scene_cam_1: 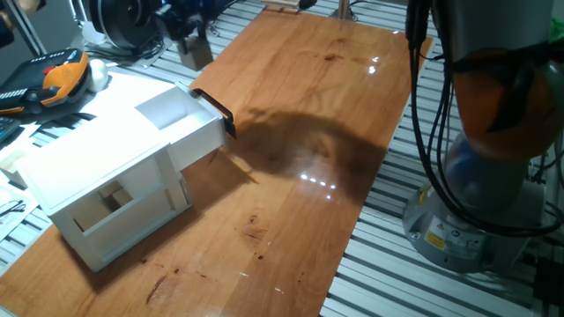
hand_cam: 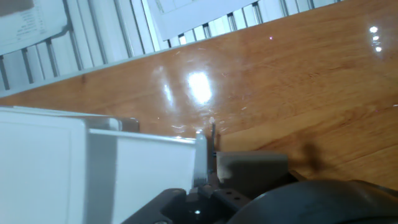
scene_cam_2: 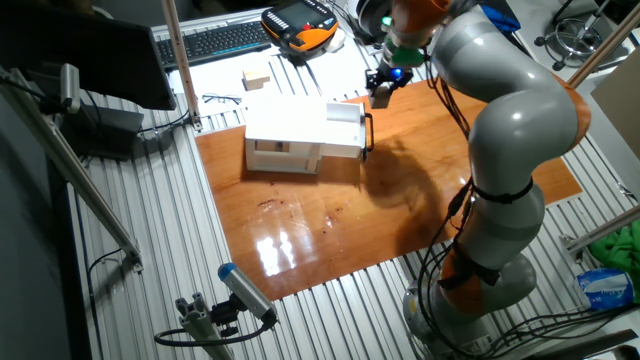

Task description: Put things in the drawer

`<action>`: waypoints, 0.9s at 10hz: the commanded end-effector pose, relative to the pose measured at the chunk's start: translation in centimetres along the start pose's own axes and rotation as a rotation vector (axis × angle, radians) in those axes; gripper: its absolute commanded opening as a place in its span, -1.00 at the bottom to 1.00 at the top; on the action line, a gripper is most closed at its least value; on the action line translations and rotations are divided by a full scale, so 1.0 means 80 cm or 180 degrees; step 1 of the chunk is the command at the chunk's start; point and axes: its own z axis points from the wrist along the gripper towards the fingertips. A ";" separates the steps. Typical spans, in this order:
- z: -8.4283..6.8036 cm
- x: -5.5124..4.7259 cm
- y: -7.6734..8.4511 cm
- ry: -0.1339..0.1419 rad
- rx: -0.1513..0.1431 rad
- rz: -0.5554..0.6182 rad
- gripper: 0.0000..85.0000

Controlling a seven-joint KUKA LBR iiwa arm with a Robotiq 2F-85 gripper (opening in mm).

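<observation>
The pincer (scene_cam_1: 189, 40) is cut off by the top edge of one fixed view, and its fingers are too dark to tell apart. Only the cube (scene_cam_1: 196, 55) hanging from its tips reads clearly, so the pincer is taken to be pinching the cube. The cube is a small, plain, pale beige block, tilted a little and held in the air just beyond the far end of the drawer (scene_cam_1: 196, 141), above the tabletop (scene_cam_1: 300, 211). In the other fixed view the pincer (scene_cam_2: 382, 92) is a small dark shape under a blue light and the cube can be made out just below it. In the hand view the cube (hand_cam: 252, 167) is only a blurred grey patch in shadow, just right of the drawer's white wall (hand_cam: 149, 165). The drawer is pulled out of the white cabinet (scene_cam_1: 88, 167) at the left of the tabletop. Its black bar handle (scene_cam_1: 216, 106) faces right and the part of its white inside that can be seen is bare. Something pale sits in the cabinet's lower compartment (scene_cam_1: 115, 207), but it is too indistinct to name. Most of the grey arm (scene_cam_2: 500, 130) fills the right side of the other fixed view. A separate pale block (scene_cam_2: 257, 80) lies beyond the cabinet, off the tabletop.
</observation>
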 end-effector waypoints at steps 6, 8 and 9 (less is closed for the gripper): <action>-0.001 0.018 0.058 0.0004 0.0051 0.0079 -1.00; 0.003 0.022 0.078 -0.0010 0.0047 0.0132 -1.00; 0.007 0.025 0.085 -0.0019 0.0040 0.0162 -1.00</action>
